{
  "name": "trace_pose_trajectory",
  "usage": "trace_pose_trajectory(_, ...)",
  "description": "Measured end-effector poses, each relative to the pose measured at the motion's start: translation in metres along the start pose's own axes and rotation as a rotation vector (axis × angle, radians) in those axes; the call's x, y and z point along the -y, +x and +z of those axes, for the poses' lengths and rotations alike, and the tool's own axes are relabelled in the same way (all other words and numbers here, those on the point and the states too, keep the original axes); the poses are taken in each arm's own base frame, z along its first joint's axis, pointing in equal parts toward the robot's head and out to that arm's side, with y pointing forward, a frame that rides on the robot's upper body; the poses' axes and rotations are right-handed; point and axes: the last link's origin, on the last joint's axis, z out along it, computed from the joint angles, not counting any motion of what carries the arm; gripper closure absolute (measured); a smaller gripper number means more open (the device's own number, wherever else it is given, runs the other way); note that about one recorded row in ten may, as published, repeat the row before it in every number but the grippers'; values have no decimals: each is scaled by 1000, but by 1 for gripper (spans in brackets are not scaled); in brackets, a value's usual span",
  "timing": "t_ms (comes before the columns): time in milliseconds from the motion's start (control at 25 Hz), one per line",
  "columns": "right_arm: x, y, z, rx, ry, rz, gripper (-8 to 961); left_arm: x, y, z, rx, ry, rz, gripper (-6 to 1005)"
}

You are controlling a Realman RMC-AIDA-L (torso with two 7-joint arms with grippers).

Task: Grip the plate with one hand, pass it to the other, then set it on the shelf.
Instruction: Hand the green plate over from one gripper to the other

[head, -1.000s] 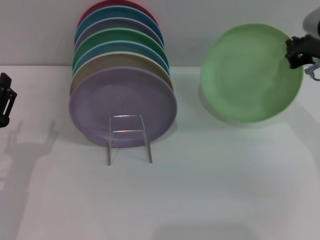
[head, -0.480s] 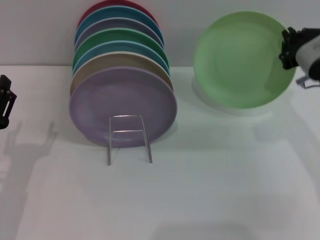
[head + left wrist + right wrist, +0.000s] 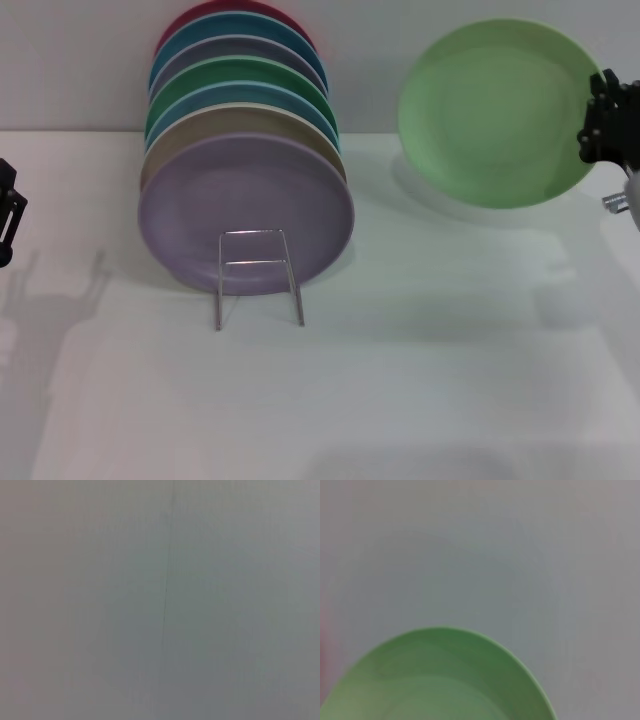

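The pale mint-green plate [image 3: 495,112] hangs in the air at the far right, tilted with its face toward me. My right gripper [image 3: 603,128] is shut on the plate's right rim. The plate also fills the lower part of the right wrist view [image 3: 440,680]. The silver wire shelf [image 3: 258,275] stands left of centre on the white table, its front loop and two legs toward me. My left gripper [image 3: 8,215] is at the left edge, low over the table, far from the plate.
Several plates stand upright in the shelf: a lilac plate [image 3: 245,215] in front, then beige, blue, emerald-green [image 3: 240,78] and others behind. The white table [image 3: 420,370] stretches in front and to the right. The left wrist view shows only a grey surface.
My right gripper has lifted the plate a little higher and then shifted it slightly right. My left gripper has moved slightly down and left.
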Motion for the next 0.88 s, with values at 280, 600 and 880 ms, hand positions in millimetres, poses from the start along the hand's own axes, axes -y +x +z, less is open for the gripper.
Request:
trace_pose_trajectory(280, 1, 21, -18, 110, 47, 109, 933, -4, 0, -9, 4, -21, -32, 169)
trace_pose_trajectory(600, -6, 30, -50, 173, 51, 148, 934, -10, 8, -31, -40, -63, -59, 169)
trace_pose_trajectory(880, -22, 36, -82, 185, 37, 188, 934, -27, 12, -52, -48, -149, -124, 170)
